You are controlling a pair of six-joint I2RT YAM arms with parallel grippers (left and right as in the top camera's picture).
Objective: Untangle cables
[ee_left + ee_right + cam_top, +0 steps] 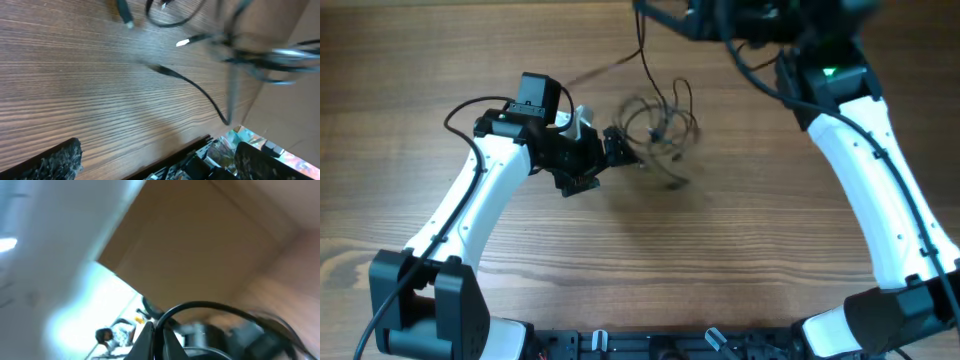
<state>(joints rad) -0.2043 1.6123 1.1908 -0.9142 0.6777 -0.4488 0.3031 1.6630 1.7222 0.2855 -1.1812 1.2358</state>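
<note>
Hanging from right gripper, tangled cables over table.

1. Two robot arms: left arm, right arm;
2. Two hands: left hand, right hand;
3. One tangle of thin black cables; exact strand count impossible to tell;
4. One wooden worktop.

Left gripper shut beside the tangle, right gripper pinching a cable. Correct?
One thing is off: the left gripper is open, not shut. The left wrist view shows its jaws wide apart with nothing between them. The rest stands: it sits beside the tangle, and the right gripper is pinching a cable.
</note>
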